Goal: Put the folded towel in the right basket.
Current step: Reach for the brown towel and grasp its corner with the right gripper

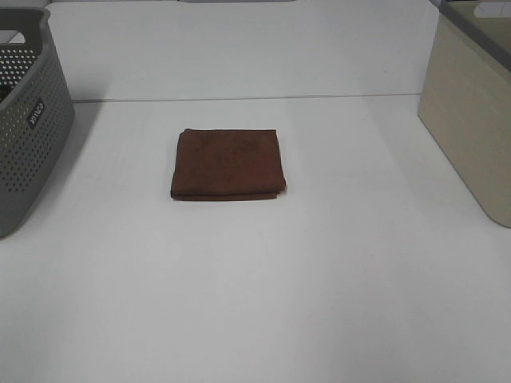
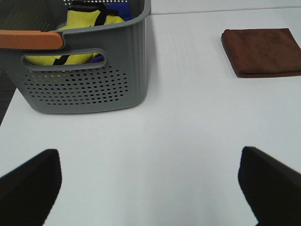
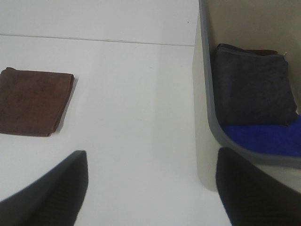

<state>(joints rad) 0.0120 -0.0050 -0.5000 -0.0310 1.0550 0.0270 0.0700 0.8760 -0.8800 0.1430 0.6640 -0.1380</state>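
Currently: towel (image 1: pixel 228 164), folded, at middle of bench (image 1: pixel 319 303), well apart from right basket (image 1: pixel 471 120). Spread wide, empty: left tool (image 2: pixel 150 188), right tool (image 3: pixel 153 188). Risk: shallow pinch lifts top layer only, towel unfolds.

1. Left gripper (image 2: pixel 149 188) — jaws spread wide, its two dark fingers (image 2: pixel 29 186) well apart, gripping nothing.
2. Right gripper (image 3: pixel 151 188) — equally wide, fingers (image 3: pixel 256 188) well apart, the gap between them unfilled.

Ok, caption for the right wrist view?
Open right gripper over white table, facing folded brown towel and beige basket holding dark grey cloth and blue cloth.
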